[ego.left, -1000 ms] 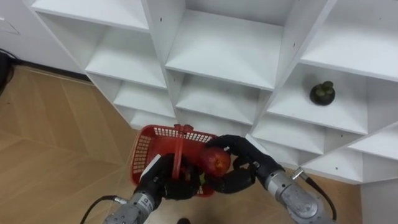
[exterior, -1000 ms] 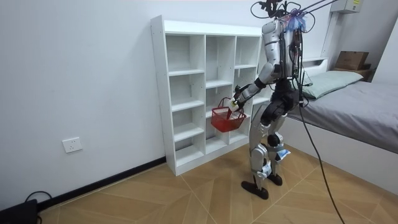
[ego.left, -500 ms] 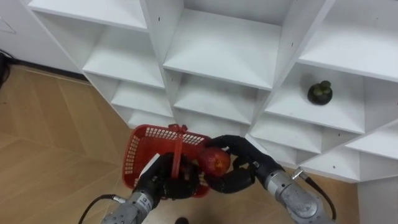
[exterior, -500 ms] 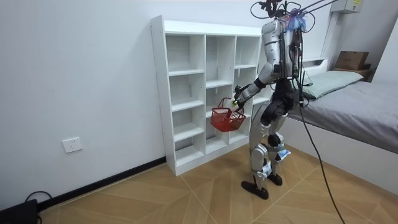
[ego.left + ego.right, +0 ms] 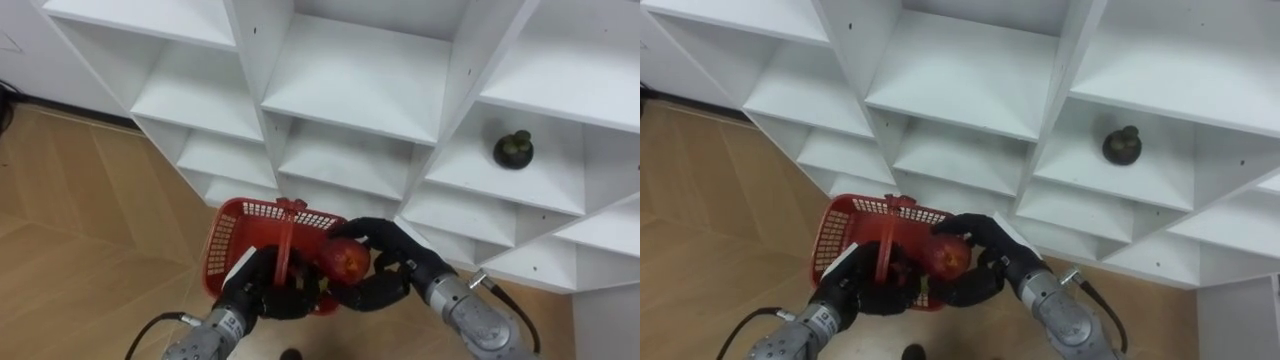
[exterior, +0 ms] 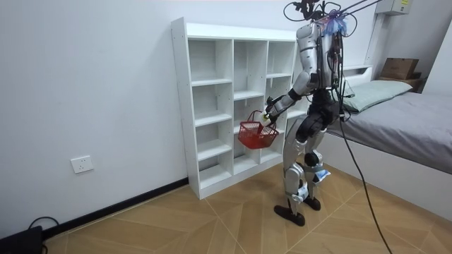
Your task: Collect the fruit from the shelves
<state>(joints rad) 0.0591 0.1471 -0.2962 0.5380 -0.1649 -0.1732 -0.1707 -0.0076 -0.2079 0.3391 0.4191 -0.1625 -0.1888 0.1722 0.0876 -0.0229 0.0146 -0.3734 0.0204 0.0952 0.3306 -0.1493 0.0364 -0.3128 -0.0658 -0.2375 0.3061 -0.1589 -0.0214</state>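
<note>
Stands close before a white closet of open compartments, on a wooden floor, with a bed behind and a wall socket low on the wall toward the room view's left.

Carries a red mesh basket in front of the closet's lower shelves, in the left hand, fingers curled tight round the lower part of the upright handle.

Grips a red apple in the right hand, fingers arched over the top and thumb tucked beneath, so closed on the fruit. Holds it against the basket's right edge, just beside the handle and the left hand; cannot tell whether over the rim or just outside it.

Leaves one more fruit on the shelves: a small dark round one with a leafy cap, alone in a right-hand compartment, higher than the hands and well apart from them. Has a white upright divider and a shelf edge between that compartment and the basket.

Shows dark shapes low inside the basket behind the left fingers, too hidden to name.
</note>
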